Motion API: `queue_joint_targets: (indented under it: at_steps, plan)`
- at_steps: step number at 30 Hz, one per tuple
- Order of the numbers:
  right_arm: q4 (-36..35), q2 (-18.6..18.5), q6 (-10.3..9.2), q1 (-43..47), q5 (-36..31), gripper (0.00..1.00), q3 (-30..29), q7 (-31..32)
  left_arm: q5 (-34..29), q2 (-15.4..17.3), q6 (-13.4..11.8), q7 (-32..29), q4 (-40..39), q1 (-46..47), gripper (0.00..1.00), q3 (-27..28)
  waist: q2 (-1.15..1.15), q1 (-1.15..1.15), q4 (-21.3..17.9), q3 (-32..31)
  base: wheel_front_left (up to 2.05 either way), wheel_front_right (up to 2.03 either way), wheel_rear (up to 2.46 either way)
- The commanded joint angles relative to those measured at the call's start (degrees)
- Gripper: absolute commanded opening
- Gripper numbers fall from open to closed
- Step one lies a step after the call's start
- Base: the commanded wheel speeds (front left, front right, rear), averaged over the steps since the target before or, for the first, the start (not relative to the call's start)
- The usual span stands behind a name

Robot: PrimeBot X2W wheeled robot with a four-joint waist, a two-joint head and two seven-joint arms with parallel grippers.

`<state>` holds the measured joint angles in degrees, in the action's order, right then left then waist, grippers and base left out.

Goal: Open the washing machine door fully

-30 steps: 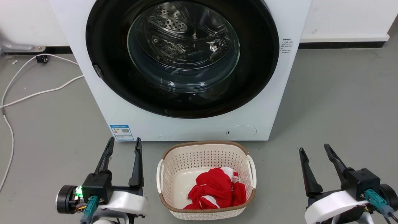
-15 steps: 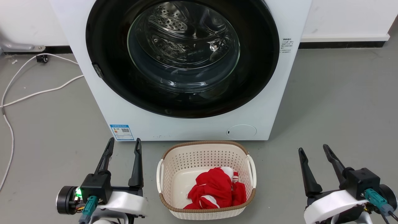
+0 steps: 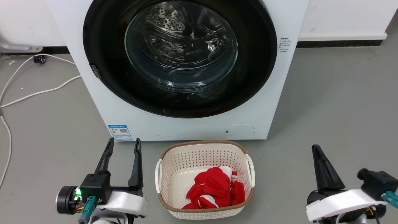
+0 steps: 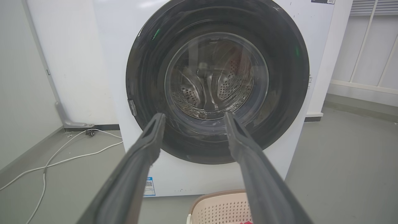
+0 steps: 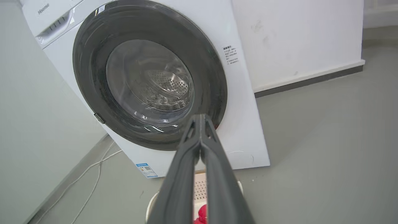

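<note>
Left gripper (image 3: 124, 141) noted low left, fingers apart, empty. Washing machine door (image 3: 180, 59) is seen shut flush on the washing machine (image 3: 186, 127), centre. Right gripper (image 3: 317, 150) noted low right, fingers pressed together, empty. Risk: the glossy rim may be slipped off, and the basket (image 3: 205, 143) knocked by a reaching arm.

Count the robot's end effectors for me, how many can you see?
2. The left end effector, with long dark fingers, sits lower left in the head view, open, beside the cream plastic basket; the right end effector sits lower right, fingers pressed shut.
</note>
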<state>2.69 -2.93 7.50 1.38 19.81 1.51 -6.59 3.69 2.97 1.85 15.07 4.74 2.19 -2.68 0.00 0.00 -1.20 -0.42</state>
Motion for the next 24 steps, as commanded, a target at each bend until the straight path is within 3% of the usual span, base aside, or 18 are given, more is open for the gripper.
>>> queue_joint_targets:
  at_steps: [1, 7, 13, 18, 24]
  plan:
    - [0.4, 0.08, -0.03, -1.11, 4.58, 0.0, 0.29, -1.26, -0.2, -0.08, 0.0, 0.15, -0.01, -0.11, 1.0, 0.2, 0.0, 0.0, -0.06, 0.1, 0.0, 0.0, 0.0]
    - [2.84, 0.09, -0.02, -4.42, 27.44, 0.0, 0.16, -6.72, -0.11, -0.09, -0.24, 0.15, -0.24, 0.23, 1.0, 0.53, 0.0, 0.0, -0.31, 0.65, 0.0, 0.0, 0.0]
    - [3.55, 0.07, -0.02, -10.39, 50.58, 0.0, 0.09, -8.15, 0.37, -0.1, -0.54, 0.15, -0.86, 1.47, 1.0, 0.44, 0.0, 0.0, -0.35, 2.57, 0.0, 0.0, 0.0]
    - [4.68, 0.08, -0.02, -17.24, 56.6, 0.0, -2.49, -7.1, 0.23, -0.09, -0.67, 0.15, -1.96, 3.43, 1.0, 0.75, 0.0, 0.0, -0.35, 5.93, 0.0, 0.0, 0.0]
    - [10.74, -2.55, -0.02, -28.91, 62.64, 0.0, -6.18, -0.54, 0.19, -0.1, -0.33, 0.15, -3.37, 6.34, 1.0, 1.18, 0.0, 0.0, 0.09, 10.18, 0.0, 0.0, 0.0]
